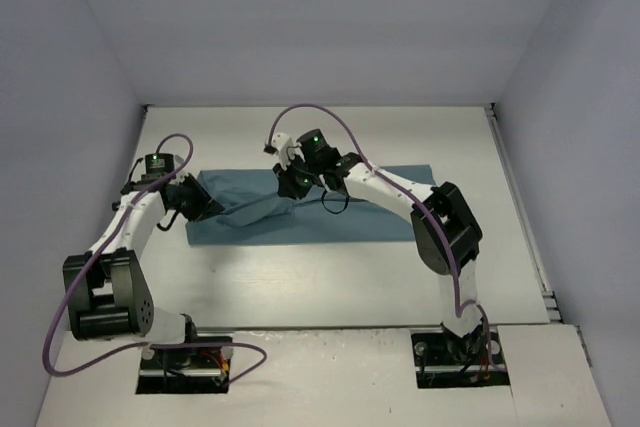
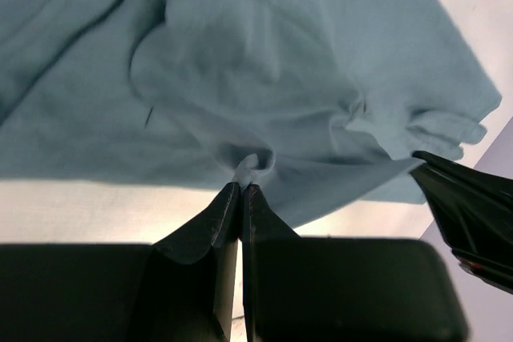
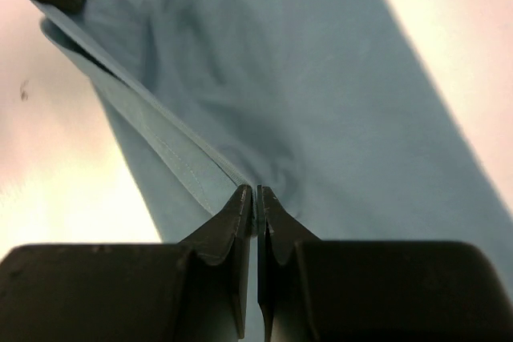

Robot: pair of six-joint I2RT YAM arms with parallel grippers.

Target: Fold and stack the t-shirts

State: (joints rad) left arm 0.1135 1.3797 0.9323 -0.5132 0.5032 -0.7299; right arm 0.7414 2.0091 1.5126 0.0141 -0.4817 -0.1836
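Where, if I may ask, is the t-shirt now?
Top view: the t-shirt lies centred on the table, left end in the left hand, middle in the right hand.

A teal t-shirt [image 1: 380, 212] lies in a long flat band across the middle of the white table [image 1: 330, 287], running from 9 o'clock to 3 o'clock. The left gripper [image 1: 205, 205] sits at the band's 9 o'clock end, holding the cloth up off the table. The right gripper [image 1: 293, 185] is at the 12 o'clock edge, a little left of centre. Between the two the fabric rises in a slanting ridge. The fingers are too small to make out.
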